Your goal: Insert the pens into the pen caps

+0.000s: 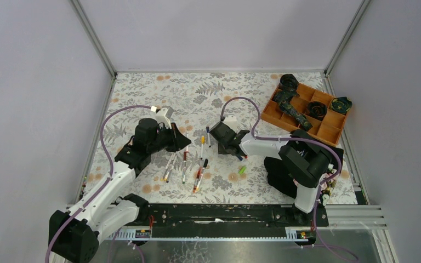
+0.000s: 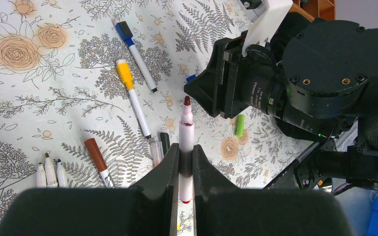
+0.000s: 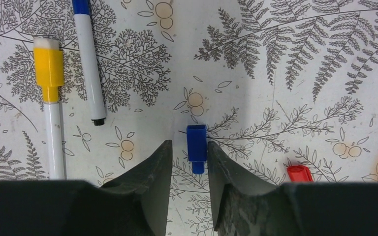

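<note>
- Clamping a red-tipped pen (image 2: 186, 123) between its fingers, the left end effector (image 2: 186, 148) is clenched on the barrel. The bare tip points out ahead, toward the right arm.
- Right end effector (image 3: 188, 145) sits low over the desk (image 3: 285, 59), jaws apart on either side of a blue cap (image 3: 197, 140).
- One finger looks to be against the blue cap and the other stands clear, so the cap is not gripped. It lies flat on the floral surface.
- Red cap (image 3: 299, 173) lies near that end effector's outer side. A green cap (image 1: 242, 170) lies beside the right arm.
- Yellow-capped pen (image 3: 49, 69) and blue-capped pen (image 3: 88, 64) lie side by side near the blue cap.
- Several more pens (image 1: 185, 164) lie loose between the arms.
</note>
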{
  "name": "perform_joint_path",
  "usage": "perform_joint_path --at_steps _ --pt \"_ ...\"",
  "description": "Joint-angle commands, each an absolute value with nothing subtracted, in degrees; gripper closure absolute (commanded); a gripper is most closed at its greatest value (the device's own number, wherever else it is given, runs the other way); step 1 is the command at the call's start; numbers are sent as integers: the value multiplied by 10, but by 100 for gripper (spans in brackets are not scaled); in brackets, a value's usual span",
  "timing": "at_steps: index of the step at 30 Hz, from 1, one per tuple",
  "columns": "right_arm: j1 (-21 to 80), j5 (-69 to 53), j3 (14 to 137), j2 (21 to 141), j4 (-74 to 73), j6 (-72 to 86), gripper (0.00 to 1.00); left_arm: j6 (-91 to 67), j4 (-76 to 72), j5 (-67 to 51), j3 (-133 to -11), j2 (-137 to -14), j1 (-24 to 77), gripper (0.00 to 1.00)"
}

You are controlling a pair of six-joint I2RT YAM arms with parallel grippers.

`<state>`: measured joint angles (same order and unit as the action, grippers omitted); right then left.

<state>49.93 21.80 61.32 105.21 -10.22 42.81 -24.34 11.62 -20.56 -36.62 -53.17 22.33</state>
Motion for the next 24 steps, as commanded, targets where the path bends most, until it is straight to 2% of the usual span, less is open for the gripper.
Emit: perform_joint_path --at_steps 1,3,8,10,19,24 --pt "497 237 618 1077 -145 428 65 -230 114 -207 -379 -523 217 100" --pt "497 246 621 1080 -151 424 71 -231 109 -217 -377 -522 217 100" --pt "496 253 631 1083 -164 406 94 -248 69 -271 -362 -521 219 100" --pt "496 255 631 1066 -167 397 99 -259 45 -290 -352 -520 223 100" --pt "485 166 590 864 -117 375 100 -343 -151 -342 -271 -514 271 100" --pt "485 68 551 754 -7 392 100 -353 -231 -386 -245 -501 271 100"
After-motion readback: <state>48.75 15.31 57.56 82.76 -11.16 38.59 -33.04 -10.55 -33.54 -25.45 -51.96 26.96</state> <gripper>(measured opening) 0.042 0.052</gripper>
